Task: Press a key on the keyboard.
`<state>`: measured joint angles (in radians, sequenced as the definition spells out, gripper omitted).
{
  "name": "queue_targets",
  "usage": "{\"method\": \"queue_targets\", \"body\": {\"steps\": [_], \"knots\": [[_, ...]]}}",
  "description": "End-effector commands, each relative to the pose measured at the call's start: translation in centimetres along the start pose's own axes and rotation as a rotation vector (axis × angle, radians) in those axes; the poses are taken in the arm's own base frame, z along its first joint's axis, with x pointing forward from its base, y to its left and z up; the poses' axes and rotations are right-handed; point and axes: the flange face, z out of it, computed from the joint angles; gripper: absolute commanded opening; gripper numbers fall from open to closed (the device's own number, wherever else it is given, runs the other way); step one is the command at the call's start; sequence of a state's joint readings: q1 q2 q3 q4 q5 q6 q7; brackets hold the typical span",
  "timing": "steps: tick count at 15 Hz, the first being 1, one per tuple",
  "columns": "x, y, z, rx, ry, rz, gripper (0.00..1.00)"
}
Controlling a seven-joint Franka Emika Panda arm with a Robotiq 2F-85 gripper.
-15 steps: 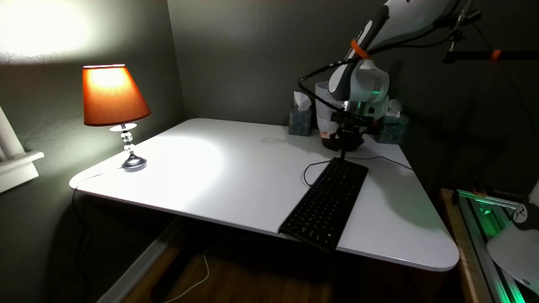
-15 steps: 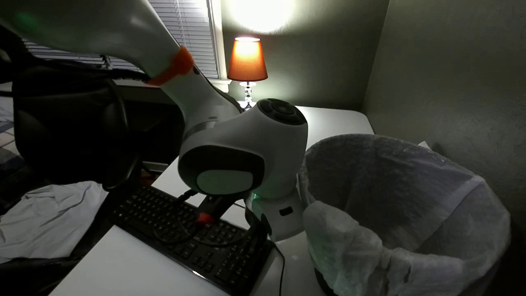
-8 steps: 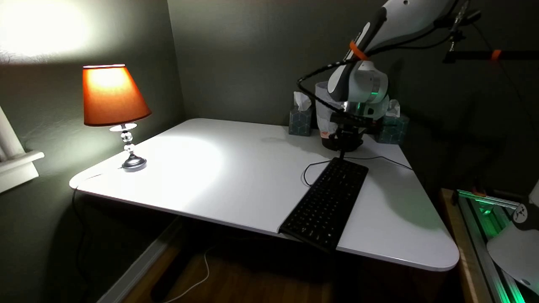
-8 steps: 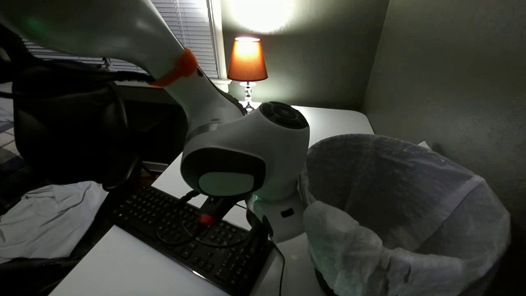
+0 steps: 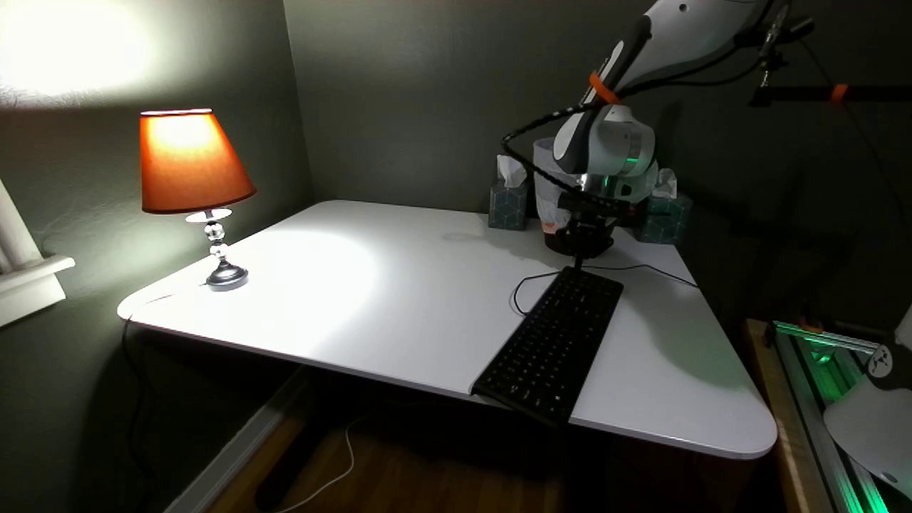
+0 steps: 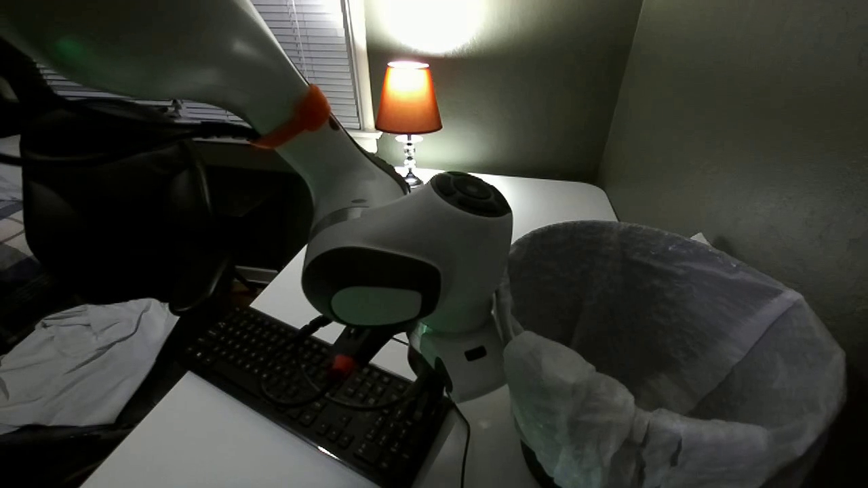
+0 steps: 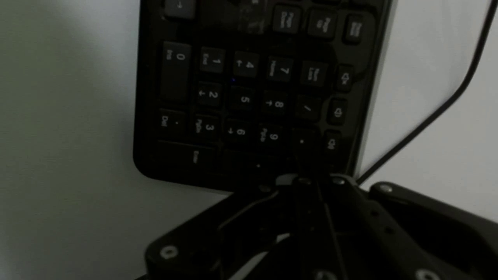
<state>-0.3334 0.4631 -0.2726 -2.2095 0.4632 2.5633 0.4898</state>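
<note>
Over the number-pad end of the keyboard (image 7: 249, 97), and it's close: my fingers (image 7: 305, 210) are by the corner, clenched together, nothing visible between them. From them the keyboard spreads from nine round to one o'clock in the wrist view, flat on the table (image 5: 427, 285). Touching a key? I can't tell; it's black on black.

Now the risks. Pressing half-blind like this, I could catch two keys at once, or miss and jab the rim, because the corner is so near. Too hard a push could skid the keyboard, whose seven o'clock end (image 5: 531, 381) pokes past the table's edge in an exterior view. Slip toward two o'clock in the wrist view and I might snag the cord (image 7: 462, 88). And the bin bag (image 6: 576, 400) looks right beside my arm (image 6: 434, 237); a bump there could spoil my aim.

Against a second ago: small stuff! The arm sits slightly lower in both exterior views, and in an exterior view my gripper (image 5: 578, 261) is a hair nearer nine o'clock. The bag's folds seem nudged toward three. The keyboard hasn't budged.
</note>
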Motion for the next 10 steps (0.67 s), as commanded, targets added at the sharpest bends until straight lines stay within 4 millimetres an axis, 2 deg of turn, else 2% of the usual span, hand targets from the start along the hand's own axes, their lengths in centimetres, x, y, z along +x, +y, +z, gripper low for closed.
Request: {"method": "queue_targets", "body": {"steps": [1, 10], "knots": [[0.75, -0.08, 0.94, 0.009, -0.011, 0.008, 0.00], [0.11, 0.17, 0.41, 0.017, -0.004, 0.010, 0.00]]}}
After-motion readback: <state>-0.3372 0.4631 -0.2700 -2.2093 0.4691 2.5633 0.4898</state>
